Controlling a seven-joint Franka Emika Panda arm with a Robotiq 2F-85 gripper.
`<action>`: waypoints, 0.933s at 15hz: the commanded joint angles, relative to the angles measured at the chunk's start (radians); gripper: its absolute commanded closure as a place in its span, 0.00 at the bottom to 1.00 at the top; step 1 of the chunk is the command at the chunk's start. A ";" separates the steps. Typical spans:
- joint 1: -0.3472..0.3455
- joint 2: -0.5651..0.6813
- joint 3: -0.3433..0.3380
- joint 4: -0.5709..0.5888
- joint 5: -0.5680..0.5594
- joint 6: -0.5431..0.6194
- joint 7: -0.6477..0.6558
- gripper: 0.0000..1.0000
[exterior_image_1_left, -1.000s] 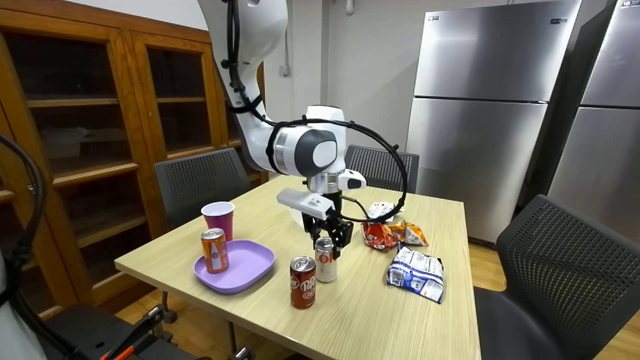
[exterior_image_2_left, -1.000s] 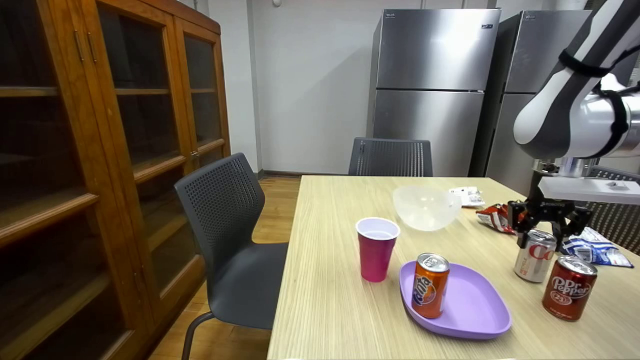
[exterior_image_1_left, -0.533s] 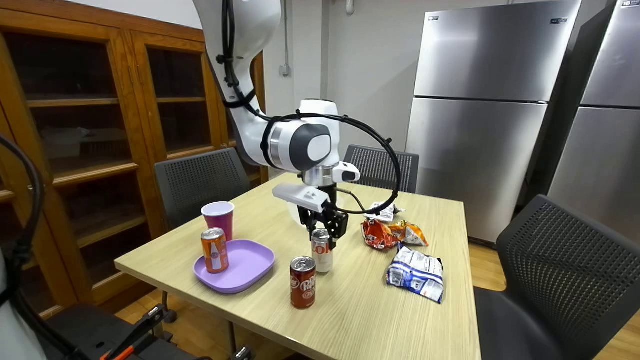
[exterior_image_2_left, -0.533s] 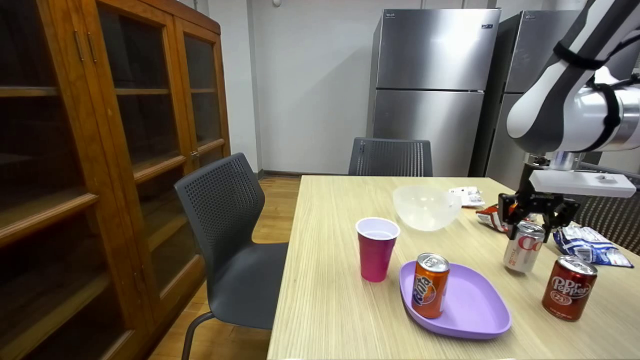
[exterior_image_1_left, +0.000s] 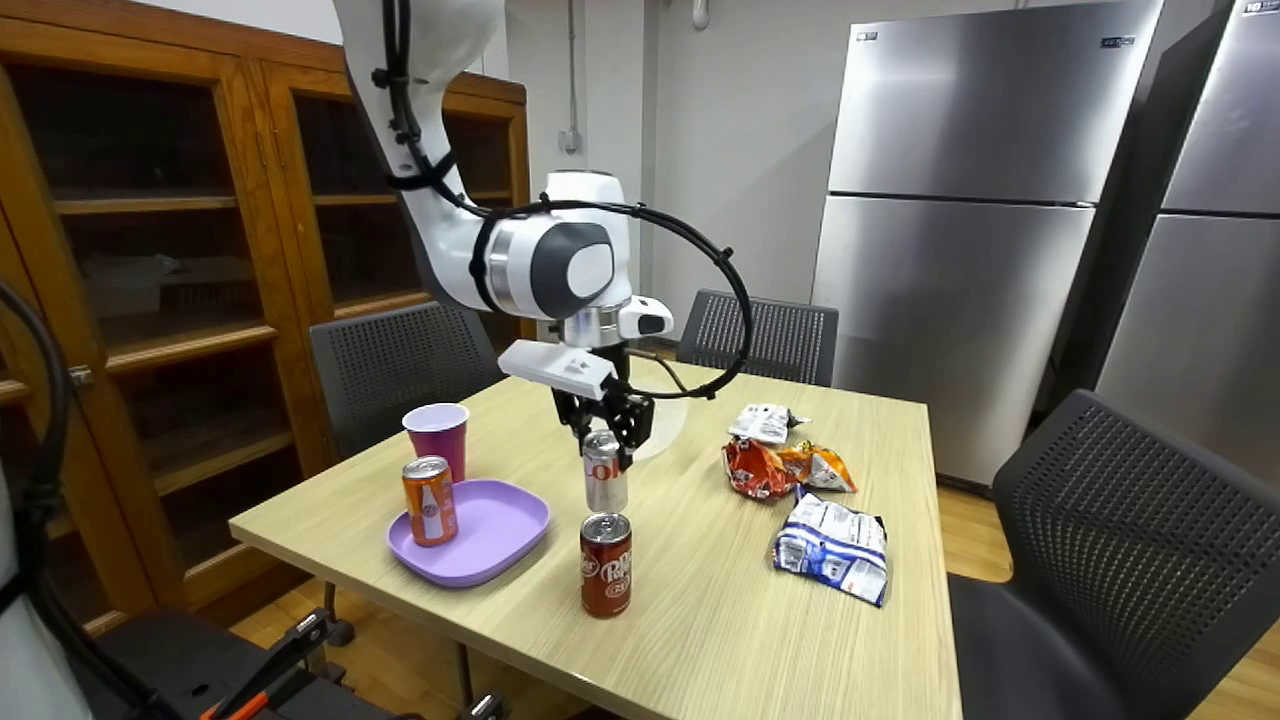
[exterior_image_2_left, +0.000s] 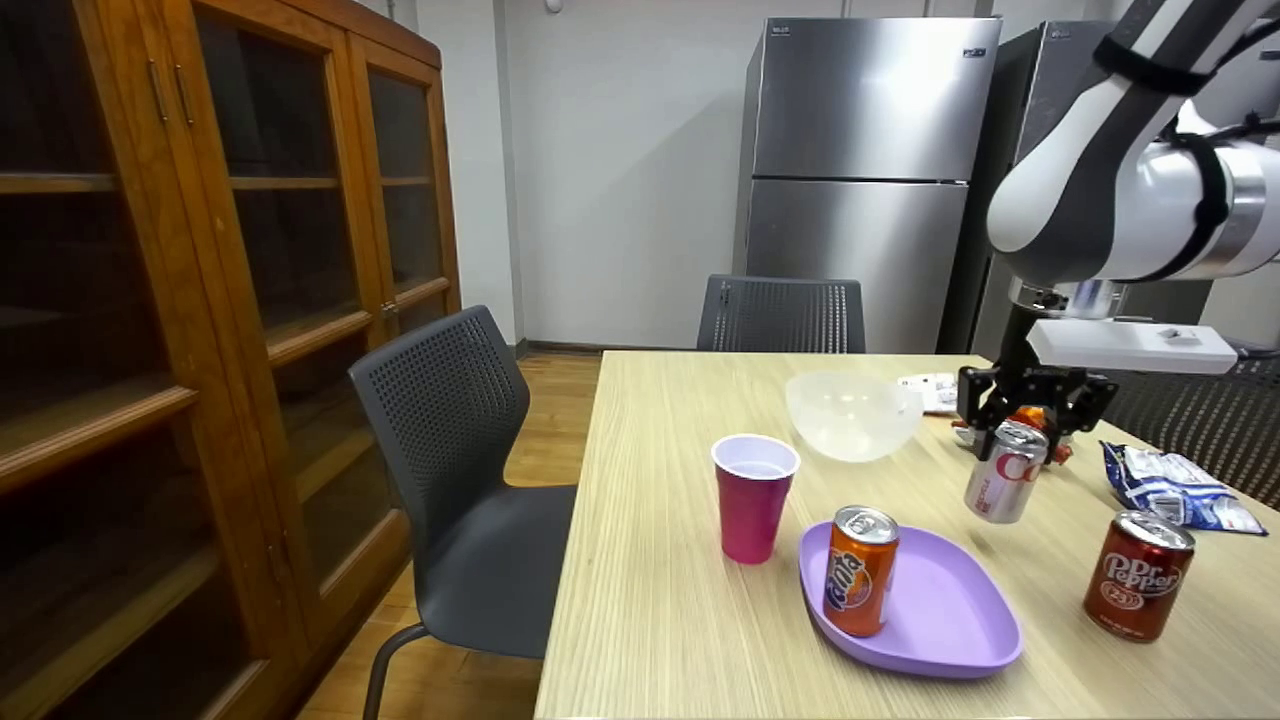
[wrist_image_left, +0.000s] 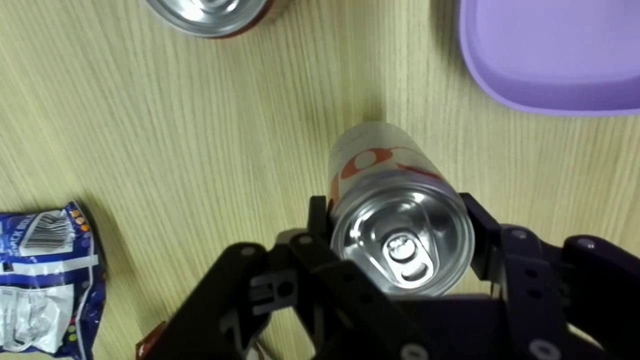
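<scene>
The black two-fingered tool (wrist_image_left: 397, 225) stood partly open, its fingers (wrist_image_left: 318, 215) clamped on opposite sides of a silver-and-white cylindrical metal can with red lettering (exterior_image_2_left: 1003, 487), close to the can's top. That can hung nearly upright just above the pale wood-grain surface (exterior_image_2_left: 660, 560), right of a shallow, rounded purple plate (exterior_image_2_left: 950, 600). An orange metal Fanta can (exterior_image_2_left: 860, 572) stood upright on the plate's left part, and a tall magenta cup with a white inside (exterior_image_2_left: 752, 512) stood just beyond it. On the near side of the gripped can was an upright, dark red metal Dr Pepper can (exterior_image_2_left: 1140, 578); farther back sat a round, translucent white bowl (exterior_image_2_left: 850, 420). To the right lay a crumpled blue-and-white foil snack bag (exterior_image_1_left: 835, 550), and beyond it a crumpled red bag (exterior_image_1_left: 758, 470) beside a crumpled orange bag (exterior_image_1_left: 820, 467), with a white packet (exterior_image_1_left: 765, 423) behind them.
</scene>
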 joint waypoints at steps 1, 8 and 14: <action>0.044 -0.114 0.022 -0.104 -0.028 0.032 0.011 0.62; 0.119 -0.192 0.074 -0.184 -0.042 0.044 0.039 0.62; 0.143 -0.167 0.113 -0.182 -0.030 0.044 0.033 0.62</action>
